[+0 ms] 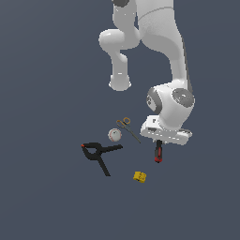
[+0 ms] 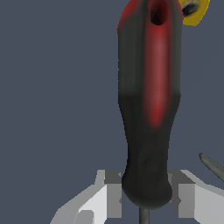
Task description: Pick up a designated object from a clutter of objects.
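We see our end effector (image 2: 142, 199) lowered over the screwdriver (image 1: 158, 153), its two pale fingers (image 2: 105, 197) standing one on each side of the black end of the handle, just beside it. From the wrist view we cannot tell whether the pads press the handle or leave a thin gap, so we cannot say it is gripped. In the exterior view the screwdriver lies on the dark table (image 1: 47, 197), directly under the white wrist, red-and-black handle pointing toward six o'clock.

Outward from there, the small yellow block (image 1: 139, 176) sits near the handle at about seven o'clock. The thin scissors (image 1: 127, 127) lie at ten o'clock, the white ball (image 1: 115, 135) just past them at nine, and the black spring clamp (image 1: 101, 153) farther out, also at nine.

To do this step well, we judge that the fingers should close squarely across the handle's width, centered, then lift straight up so the shaft clears the nearby scissors.
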You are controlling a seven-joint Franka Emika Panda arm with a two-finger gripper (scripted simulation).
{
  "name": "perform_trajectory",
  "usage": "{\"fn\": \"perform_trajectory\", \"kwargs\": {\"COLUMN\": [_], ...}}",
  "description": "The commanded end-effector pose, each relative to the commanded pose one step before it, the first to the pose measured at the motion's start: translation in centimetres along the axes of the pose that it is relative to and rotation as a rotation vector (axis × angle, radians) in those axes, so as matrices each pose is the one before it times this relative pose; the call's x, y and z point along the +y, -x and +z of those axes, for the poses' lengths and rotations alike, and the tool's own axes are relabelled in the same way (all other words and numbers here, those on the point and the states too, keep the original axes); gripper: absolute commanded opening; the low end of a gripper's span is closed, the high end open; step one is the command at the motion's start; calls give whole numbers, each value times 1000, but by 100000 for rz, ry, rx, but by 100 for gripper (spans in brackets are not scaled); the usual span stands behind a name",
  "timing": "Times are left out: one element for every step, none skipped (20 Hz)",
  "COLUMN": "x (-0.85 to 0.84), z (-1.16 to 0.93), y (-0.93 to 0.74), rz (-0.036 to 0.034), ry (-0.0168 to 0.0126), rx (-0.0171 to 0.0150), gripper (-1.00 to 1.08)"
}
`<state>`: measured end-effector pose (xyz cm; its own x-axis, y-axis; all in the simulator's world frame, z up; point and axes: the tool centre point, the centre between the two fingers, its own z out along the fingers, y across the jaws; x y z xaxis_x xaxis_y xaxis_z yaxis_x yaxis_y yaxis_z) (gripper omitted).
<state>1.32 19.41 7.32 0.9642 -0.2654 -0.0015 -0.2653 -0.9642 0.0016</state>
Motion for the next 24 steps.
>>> {"fn": "perform_trajectory", "kwargs": {"x": [1497, 614, 614, 613, 613, 612, 611, 611, 610, 609, 631, 608, 608, 619, 609, 622, 613, 627, 619, 634, 628, 646, 641, 662], "z": [-1657, -658, -658, -659, -660, -660, -661, -662, -663, -664, -678, -667, -669, -675, -675, -682, -683, -691, -693, -702, -707, -717, -725, -737], "y": [472, 209, 209, 208, 208, 208, 208, 208, 208, 208, 200, 209, 209, 204, 210, 205, 211, 207, 212, 209, 214, 211, 217, 214], "rz": [42, 0, 0, 0, 0, 0, 0, 0, 0, 0, 28, 0, 0, 0, 0, 0, 0, -3, 0, -4, 0, -6, 0, -7], "ry": [-78, 0, 0, 0, 0, 0, 0, 0, 0, 0, -62, 0, 0, -63, 0, -64, 0, -64, 0, -64, 0, -64, 0, -64], "rx": [156, 0, 0, 0, 0, 0, 0, 0, 0, 0, -8, 0, 0, -28, 0, -26, 0, -25, 0, -25, 0, -24, 0, -24], "gripper": [-100, -100, -100, -100, -100, -100, -100, -100, -100, -100, -100, -100, -100, -100, -100, -100, -100, -100, -100, -100, -100, -100, -100, -100]}}
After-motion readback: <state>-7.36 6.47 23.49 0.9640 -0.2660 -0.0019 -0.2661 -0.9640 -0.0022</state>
